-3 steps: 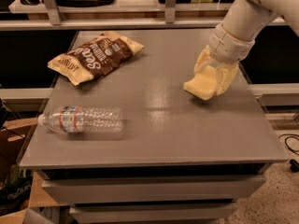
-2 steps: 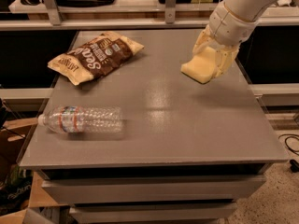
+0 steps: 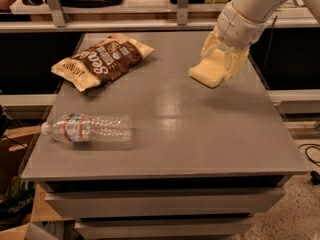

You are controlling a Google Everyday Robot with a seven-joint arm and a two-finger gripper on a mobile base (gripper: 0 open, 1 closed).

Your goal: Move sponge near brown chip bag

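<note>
The pale yellow sponge [image 3: 211, 70] hangs in my gripper [image 3: 223, 58], lifted above the right half of the grey table [image 3: 200, 134]. The gripper's cream fingers are shut on the sponge's upper end, and the white arm reaches in from the upper right. The brown chip bag [image 3: 102, 60], dark brown with white lettering and tan edges, lies flat at the table's back left, well to the left of the sponge.
A clear plastic water bottle [image 3: 87, 128] lies on its side near the table's front left edge. A shelf rail with metal posts [image 3: 182, 4] runs behind the table. Drawers sit under the tabletop.
The gripper has lifted the sponge off the table and carried it up and to the left, toward the table's back. The bag and bottle have not moved.
</note>
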